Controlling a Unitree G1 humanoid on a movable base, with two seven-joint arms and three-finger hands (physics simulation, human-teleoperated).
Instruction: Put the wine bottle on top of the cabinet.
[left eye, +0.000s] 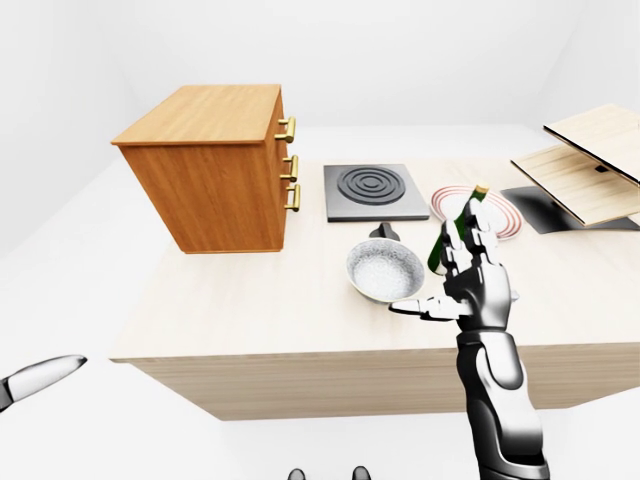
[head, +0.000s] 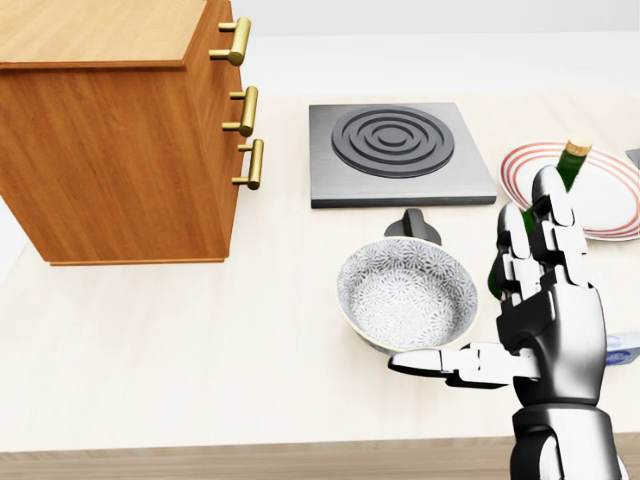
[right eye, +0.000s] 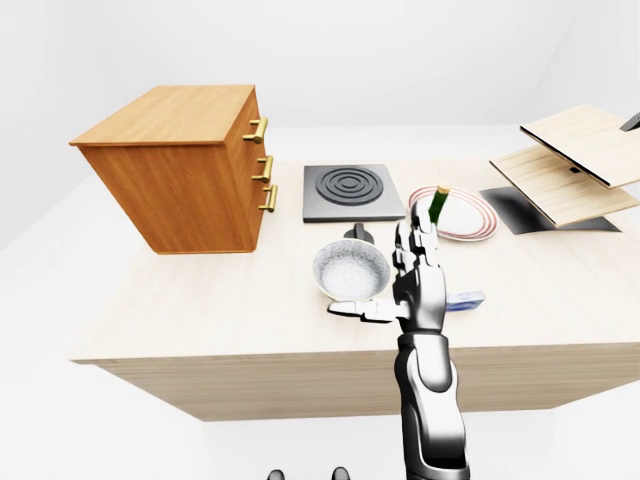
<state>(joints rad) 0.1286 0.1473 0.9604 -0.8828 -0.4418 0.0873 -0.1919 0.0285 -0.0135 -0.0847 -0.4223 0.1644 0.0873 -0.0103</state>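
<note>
The green wine bottle (head: 572, 160) stands upright on the light wooden table (head: 160, 340), mostly hidden behind the right hand (head: 545, 320), at about 3 o'clock in the head view. That hand is raised with its fingers (head: 548, 215) straight and spread, thumb jutting toward 9 o'clock, gripping nothing. A patterned bowl (head: 407, 294) sits at the bottle's 8 o'clock, a red-rimmed plate (head: 612, 195) just behind it, and a black hotplate (head: 397, 153) at 10 o'clock. The wooden cabinet (head: 110, 130) stands well apart at 9 o'clock. Only a tip of the left hand (left eye: 35, 380) shows; I cannot tell its fingers' state.
</note>
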